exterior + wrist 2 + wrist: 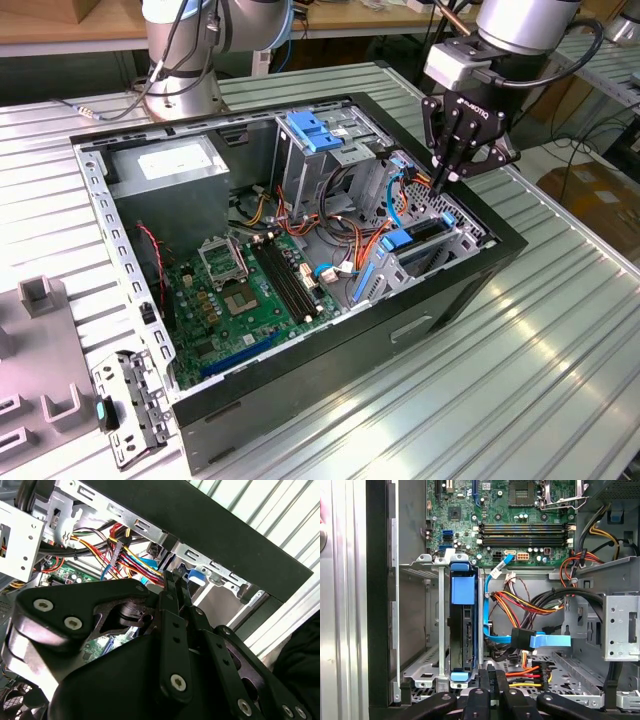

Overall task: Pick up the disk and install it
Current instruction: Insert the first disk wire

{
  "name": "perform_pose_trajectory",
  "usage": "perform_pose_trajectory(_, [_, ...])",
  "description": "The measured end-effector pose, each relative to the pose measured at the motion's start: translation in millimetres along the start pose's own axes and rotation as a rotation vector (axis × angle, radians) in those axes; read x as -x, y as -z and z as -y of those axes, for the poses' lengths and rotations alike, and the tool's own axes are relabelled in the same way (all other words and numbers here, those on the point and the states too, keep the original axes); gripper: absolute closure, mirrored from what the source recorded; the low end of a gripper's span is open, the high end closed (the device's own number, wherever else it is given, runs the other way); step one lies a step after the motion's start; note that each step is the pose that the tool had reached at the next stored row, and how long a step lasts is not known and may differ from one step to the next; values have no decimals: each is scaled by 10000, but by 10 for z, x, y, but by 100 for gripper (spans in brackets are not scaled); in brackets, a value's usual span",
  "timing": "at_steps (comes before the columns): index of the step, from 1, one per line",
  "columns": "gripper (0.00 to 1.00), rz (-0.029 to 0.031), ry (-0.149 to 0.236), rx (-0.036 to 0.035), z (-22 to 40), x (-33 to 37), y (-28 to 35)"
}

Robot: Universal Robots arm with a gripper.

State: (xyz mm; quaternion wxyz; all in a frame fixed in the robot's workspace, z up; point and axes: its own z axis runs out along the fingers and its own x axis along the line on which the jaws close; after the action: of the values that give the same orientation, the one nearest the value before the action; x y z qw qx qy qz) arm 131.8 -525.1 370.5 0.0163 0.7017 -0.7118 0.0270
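open computer case (470, 290) with green motherboard (240, 295) on slatted table (520, 400).

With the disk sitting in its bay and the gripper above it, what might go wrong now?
1. The gripper, fingers together, hangs close to the orange and blue cables; it may snag them.
2. The disk stands on edge in its metal bay; if it is not fully seated, pushing may jam its blue carrier.

Ribbed alu. table (560, 330): open black PC case (400, 330), grey fixture blocks (40, 300) & perforated metal bracket (130, 405) at exterior view's left, robot arm base (180, 95).
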Motion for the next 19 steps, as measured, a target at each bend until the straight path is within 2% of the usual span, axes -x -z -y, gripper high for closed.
perform_pose_trajectory(6, [84, -1, -118, 8, -23, -15, -9])
perform_pose_trajectory(10, [84, -5, -309, 19, -28, -21, -37])
perform_pose_trajectory(11, [84, -6, -315, 12, -49, -38, -51])
perform_pose_trajectory(13, [84, -6, -314, -3, -128, -58, -68])
perform_pose_trajectory(14, [84, -5, -314, -6, -171, -85, -86])
perform_pose_trajectory(16, [84, -5, -251, -10, -171, -202, -182])
perform_pose_trajectory(18, [84, 6, 281, -44, -192, -196, -215])
perform_pose_trajectory(19, [84, 5, 186, -37, -193, -193, -221])
